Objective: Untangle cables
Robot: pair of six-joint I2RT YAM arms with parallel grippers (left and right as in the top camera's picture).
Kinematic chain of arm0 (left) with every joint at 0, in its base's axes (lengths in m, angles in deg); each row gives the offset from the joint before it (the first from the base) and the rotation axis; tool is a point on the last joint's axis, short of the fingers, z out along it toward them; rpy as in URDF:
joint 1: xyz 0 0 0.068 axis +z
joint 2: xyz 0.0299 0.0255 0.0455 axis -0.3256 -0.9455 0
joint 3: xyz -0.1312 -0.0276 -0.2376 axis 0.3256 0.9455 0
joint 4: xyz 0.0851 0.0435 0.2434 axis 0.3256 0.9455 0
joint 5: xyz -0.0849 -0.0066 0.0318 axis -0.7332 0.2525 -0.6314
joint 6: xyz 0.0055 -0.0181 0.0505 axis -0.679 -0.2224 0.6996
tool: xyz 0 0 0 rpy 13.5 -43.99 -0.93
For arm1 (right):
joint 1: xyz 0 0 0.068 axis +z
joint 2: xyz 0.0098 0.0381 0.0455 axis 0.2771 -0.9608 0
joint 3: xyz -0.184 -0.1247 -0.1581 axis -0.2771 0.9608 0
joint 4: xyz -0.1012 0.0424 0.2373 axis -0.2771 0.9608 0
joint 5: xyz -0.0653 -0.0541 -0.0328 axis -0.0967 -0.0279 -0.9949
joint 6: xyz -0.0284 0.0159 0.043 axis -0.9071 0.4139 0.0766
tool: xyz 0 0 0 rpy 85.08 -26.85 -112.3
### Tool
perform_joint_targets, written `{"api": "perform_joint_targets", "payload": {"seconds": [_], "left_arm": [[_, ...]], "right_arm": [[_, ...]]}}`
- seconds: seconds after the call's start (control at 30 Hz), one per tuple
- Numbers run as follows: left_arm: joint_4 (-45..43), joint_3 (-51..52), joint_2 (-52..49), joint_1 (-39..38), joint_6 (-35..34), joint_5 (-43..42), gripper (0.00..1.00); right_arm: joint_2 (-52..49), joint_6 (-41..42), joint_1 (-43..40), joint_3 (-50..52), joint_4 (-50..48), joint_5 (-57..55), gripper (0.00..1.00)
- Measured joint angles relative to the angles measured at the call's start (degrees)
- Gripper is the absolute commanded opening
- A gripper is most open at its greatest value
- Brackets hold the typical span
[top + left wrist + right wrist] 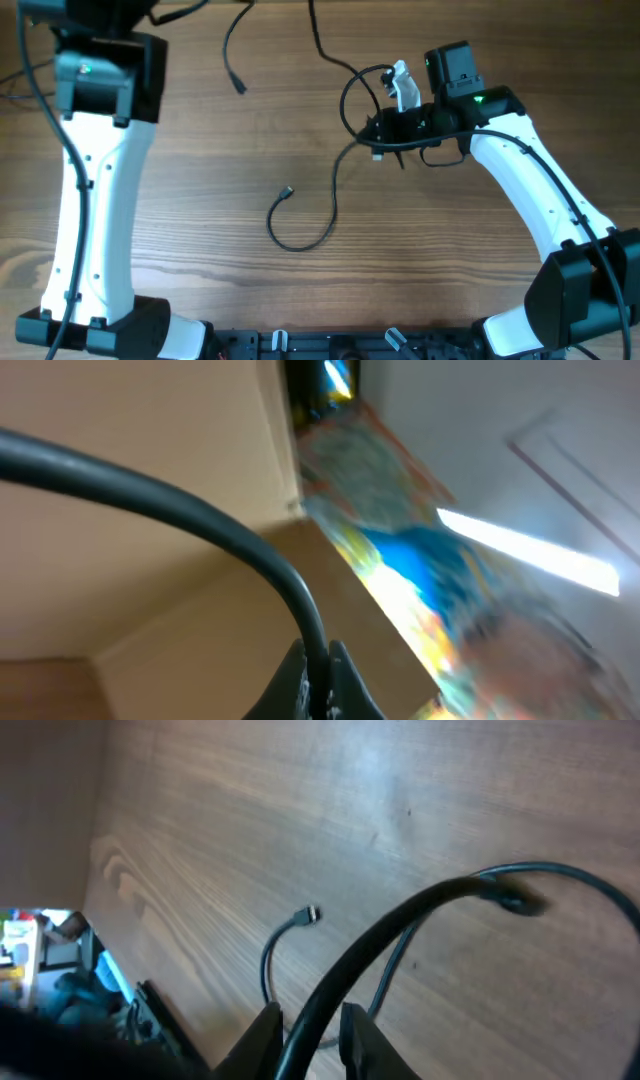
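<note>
A thin black cable (333, 190) runs from the top edge, loops around my right gripper (385, 135), then curls across the table to a small plug (289, 191). A second short black cable (228, 50) hangs from the top edge and ends in a plug. In the right wrist view my right gripper (310, 1015) is shut on a raised cable (420, 915), with the plug end (312, 914) lying on the wood below. In the left wrist view my left gripper (318, 650) is shut on a black cable (200, 520), held high and facing a wall. It is off the overhead frame.
The wooden table (200, 230) fills the overhead view. The white left arm (95, 200) stands along the left side and the right arm (540, 190) along the right. A small white piece (403, 85) sits by the right gripper. A dark rail (330, 345) lines the front edge.
</note>
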Motion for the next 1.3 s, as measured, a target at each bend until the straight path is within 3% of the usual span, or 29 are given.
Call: {"api": "perform_joint_targets", "payload": {"seconds": [0.2, 0.27, 0.33, 0.4, 0.43, 0.53, 0.6, 0.67, 0.8, 0.9, 1.07, 1.3], "left_arm": [[11.17, 0.02, 0.00, 5.38, 5.03, 8.00, 0.04], [14.69, 0.02, 0.00, 6.43, 7.63, 11.69, 0.04], [19.30, -0.02, 0.09, 7.17, 9.46, 16.20, 0.04], [22.08, -0.02, 0.09, 7.54, 10.62, 19.52, 0.04], [22.77, 0.00, 0.09, 7.63, 11.04, 20.74, 0.04], [22.82, 0.00, 0.09, 7.63, 11.91, 23.06, 0.04], [22.80, 0.00, 0.09, 7.63, 12.07, 23.56, 0.04], [22.47, 0.00, 0.09, 7.63, 12.07, 24.09, 0.04], [21.40, 0.00, 0.09, 7.63, 12.07, 23.58, 0.04], [23.23, -0.02, 0.09, 7.63, 12.11, 22.71, 0.04], [34.75, 0.02, 0.09, 9.33, 12.28, 25.68, 0.04], [40.83, 0.02, 0.09, 18.38, 9.60, 28.65, 0.04]], "right_arm": [[2.23, -0.11, 0.00, 0.00, 3.13, 0.74, 0.38], [2.84, -0.22, 0.00, 0.00, 2.99, 0.79, 0.39], [3.23, -0.15, 0.00, 0.00, 2.75, 0.81, 0.30], [3.54, -0.37, 0.00, 0.00, 2.64, 0.79, 0.10], [3.85, 0.09, 0.00, 0.00, 2.69, 0.83, 0.04], [4.39, -0.15, 0.00, 0.00, 2.69, 1.01, 0.05], [4.42, -0.17, 0.00, 0.00, 2.69, 0.96, 0.18], [4.44, -0.17, 0.00, 0.00, 2.54, 0.57, 0.49], [4.44, -0.15, 0.00, 0.00, 1.22, -0.13, 0.79], [4.44, -0.13, 0.00, 0.00, 0.20, -0.37, 0.81], [4.44, -0.04, 0.00, 0.00, -0.11, -0.39, 0.83], [4.44, 0.04, 0.00, 0.00, -1.25, -0.50, 0.83]]}}
